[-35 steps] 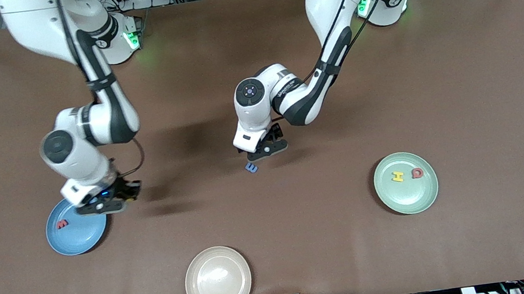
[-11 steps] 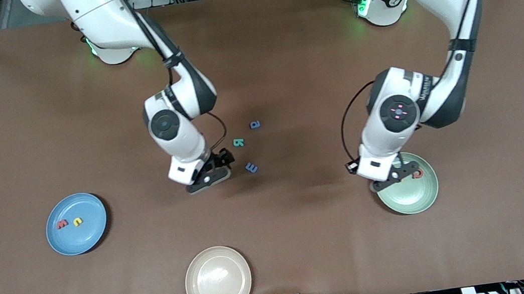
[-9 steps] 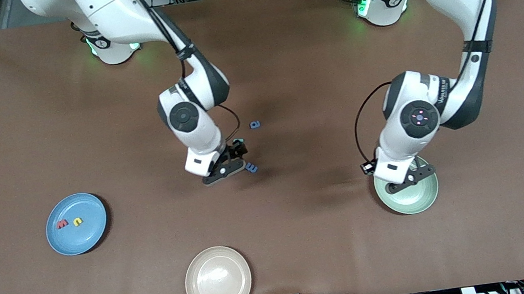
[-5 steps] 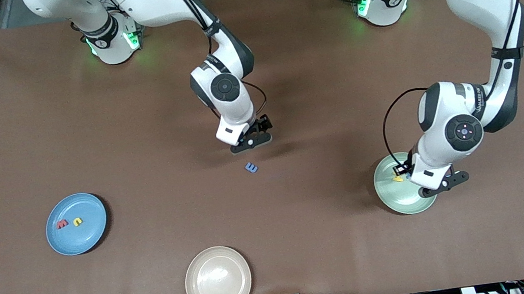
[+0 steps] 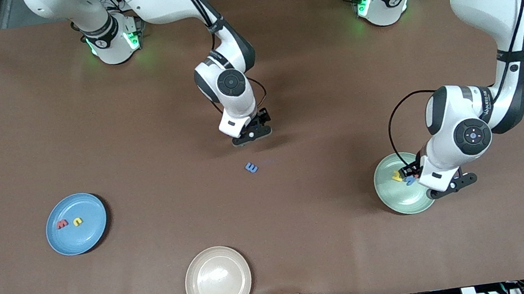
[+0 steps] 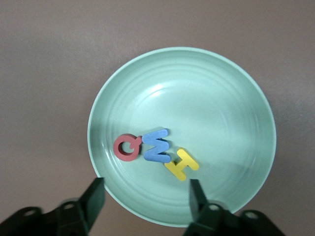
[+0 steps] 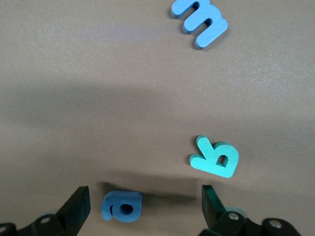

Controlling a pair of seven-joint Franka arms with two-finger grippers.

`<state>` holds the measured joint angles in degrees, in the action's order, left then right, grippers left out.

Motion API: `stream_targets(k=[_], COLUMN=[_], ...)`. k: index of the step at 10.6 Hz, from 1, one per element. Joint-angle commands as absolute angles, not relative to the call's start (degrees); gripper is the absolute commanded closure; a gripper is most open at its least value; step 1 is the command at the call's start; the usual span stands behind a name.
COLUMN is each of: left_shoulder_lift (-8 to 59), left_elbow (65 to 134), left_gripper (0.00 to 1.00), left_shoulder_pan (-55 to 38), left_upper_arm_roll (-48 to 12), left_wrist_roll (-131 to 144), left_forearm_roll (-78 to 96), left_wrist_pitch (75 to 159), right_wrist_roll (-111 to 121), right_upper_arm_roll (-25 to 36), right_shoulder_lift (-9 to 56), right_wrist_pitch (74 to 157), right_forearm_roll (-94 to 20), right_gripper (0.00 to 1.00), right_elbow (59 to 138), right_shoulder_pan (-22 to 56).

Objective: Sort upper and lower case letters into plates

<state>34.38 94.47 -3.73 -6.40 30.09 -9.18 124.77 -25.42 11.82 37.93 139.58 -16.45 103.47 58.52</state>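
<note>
Right now I am seeing the left gripper [image 5: 451, 186] hanging over the rim of the mint green plate [image 5: 392, 195] at the left arm's end of the table, its fingers [image 6: 93, 195] spread apart and gripping nothing. Lying inside that plate, I am reading a red Q [image 6: 127, 147], a blue M [image 6: 157, 146] touching it, and a yellow H [image 6: 182, 164] just beside the M. The right gripper [image 5: 251, 135] is hovering over the middle of the table, jaws wide apart and empty, straddling a blue a [image 7: 122, 206] in the right wrist view, with a teal letter [image 7: 215, 158] lying flat beside it on the brown table [image 5: 305, 242]. A blue lowercase m [image 5: 251, 167] is sitting on the bare table, nearer the front camera than that gripper. Toward the right arm's end, the blue plate [image 5: 89, 235] is holding a red letter [image 5: 62, 224] and a yellow letter [image 5: 78, 222] side by side. A cream plate [image 5: 218, 281] is resting closest to the front camera.
</note>
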Motion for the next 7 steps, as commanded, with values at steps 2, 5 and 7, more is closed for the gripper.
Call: stream_targets(k=[2,5,7], left_shoulder_lift=[33.3,33.0,33.0], left_elbow=[94.1,94.1,94.1], left_gripper=[0.00,0.00,0.00], left_shoulder_pan=[-5.0,-5.3,-5.3], left_upper_arm_roll=[-5.9,-5.9,-5.9], left_wrist_roll=[29.1,29.3,29.3], left_forearm_roll=[-8.1,-7.9,-7.9], left_wrist_pitch=[124.6,124.3,124.2], right_wrist_roll=[-28.4,-28.4,-28.4], right_upper_arm_roll=[12.3,12.3,12.3], right_shoulder_lift=[37.7,38.1,38.7], right_wrist_pitch=[140.2,140.4,141.4], right_forearm_roll=[-17.1,-17.2,-17.2], right_gripper=[0.00,0.00,0.00], right_elbow=[103.8,103.7,103.7], right_shoulder_pan=[60.2,60.7,60.9])
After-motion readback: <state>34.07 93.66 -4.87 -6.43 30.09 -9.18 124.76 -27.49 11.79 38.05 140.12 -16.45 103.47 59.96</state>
